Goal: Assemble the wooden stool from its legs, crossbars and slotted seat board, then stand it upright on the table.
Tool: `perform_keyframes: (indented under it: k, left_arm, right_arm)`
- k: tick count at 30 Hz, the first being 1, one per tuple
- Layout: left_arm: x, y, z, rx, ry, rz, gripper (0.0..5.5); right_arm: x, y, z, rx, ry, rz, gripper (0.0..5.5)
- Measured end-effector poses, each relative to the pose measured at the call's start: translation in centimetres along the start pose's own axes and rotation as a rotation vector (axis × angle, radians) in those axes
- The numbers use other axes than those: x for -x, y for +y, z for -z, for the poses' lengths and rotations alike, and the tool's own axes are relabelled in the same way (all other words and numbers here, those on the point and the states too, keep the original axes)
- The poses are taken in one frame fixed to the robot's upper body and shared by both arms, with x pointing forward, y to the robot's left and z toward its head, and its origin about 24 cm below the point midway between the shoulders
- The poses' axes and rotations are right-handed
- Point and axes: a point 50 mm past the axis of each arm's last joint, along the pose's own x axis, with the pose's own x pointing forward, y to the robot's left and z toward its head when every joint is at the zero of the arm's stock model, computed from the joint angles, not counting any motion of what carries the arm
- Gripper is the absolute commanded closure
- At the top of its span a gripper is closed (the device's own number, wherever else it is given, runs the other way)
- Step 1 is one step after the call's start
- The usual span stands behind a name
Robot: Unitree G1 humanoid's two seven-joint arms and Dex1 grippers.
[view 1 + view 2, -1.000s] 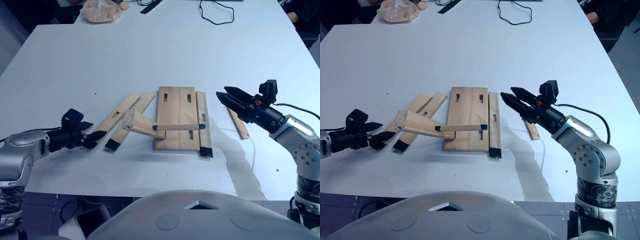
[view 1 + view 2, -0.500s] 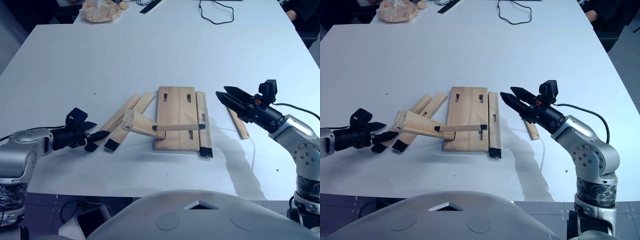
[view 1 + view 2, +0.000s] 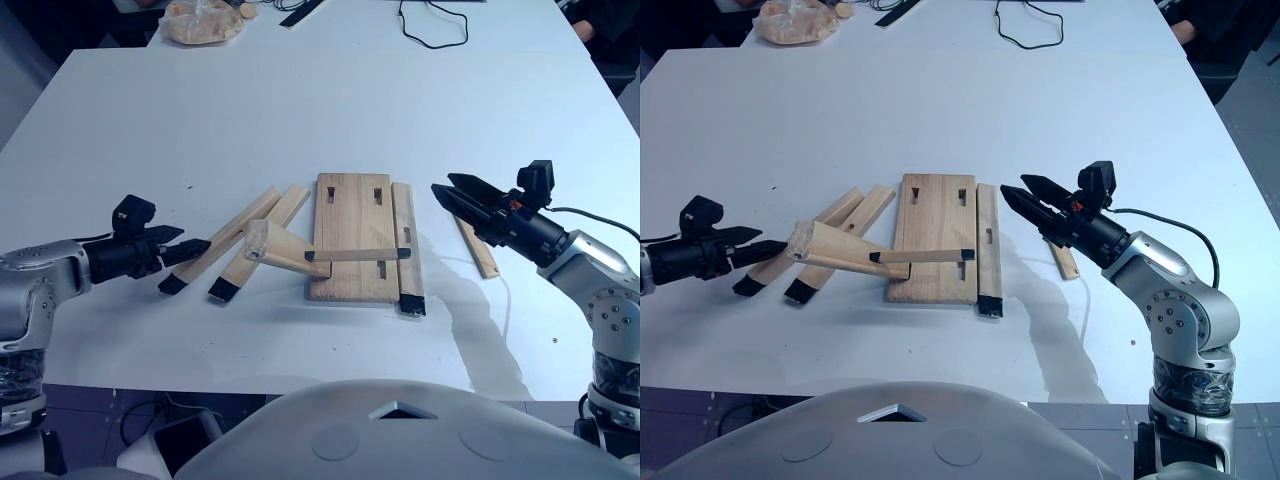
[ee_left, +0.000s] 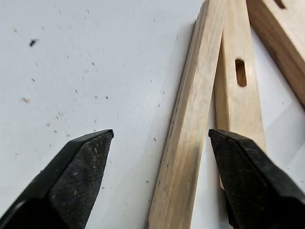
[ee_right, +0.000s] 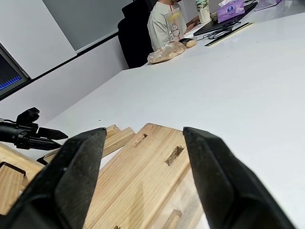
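Observation:
The slotted seat board (image 3: 352, 225) lies flat mid-table. Two black-tipped legs (image 3: 225, 238) (image 3: 262, 240) lie side by side to its left, and a third leg (image 3: 405, 240) runs along its right edge. A wedge-shaped leg piece (image 3: 280, 250) with a thin crossbar (image 3: 360, 254) rests across the board's near left part. A short crossbar (image 3: 477, 245) lies farther right. My left gripper (image 3: 195, 239) is open just above the leftmost leg (image 4: 190, 119), which passes between its fingers (image 4: 81, 167). My right gripper (image 3: 445, 193) hovers open, just right of the board (image 5: 143, 167).
A bag of food (image 3: 203, 20) and a black cable (image 3: 432, 30) lie at the table's far edge. The white table (image 3: 300, 110) has open room beyond the parts and along its near edge.
My left gripper has drawn back to the left and slightly away from the near edge, uncovering the leftmost leg's black tip. That leg has rolled over and its near end has shifted left. The right arm and the other wooden parts have not moved.

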Motion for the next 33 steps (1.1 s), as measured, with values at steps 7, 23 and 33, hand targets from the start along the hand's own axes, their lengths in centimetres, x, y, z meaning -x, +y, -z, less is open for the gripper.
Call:
perform_keyframes:
  k: [7,23,33]
  left_arm:
    - [0.1,0.9,0.3,-0.126,0.050,-0.048,1.77]
    - [-0.3,3.1,2.1,-0.186,0.151,-0.099,1.77]
    - [0.5,2.6,-0.8,-0.202,0.004,0.013,1.77]
  right_arm:
    - [0.0,0.1,0.0,0.001,0.001,-0.001,2.55]
    - [-0.2,0.3,0.3,-0.003,0.015,-0.017,2.55]
    - [-0.2,0.1,0.4,-0.001,0.033,-0.023,2.55]
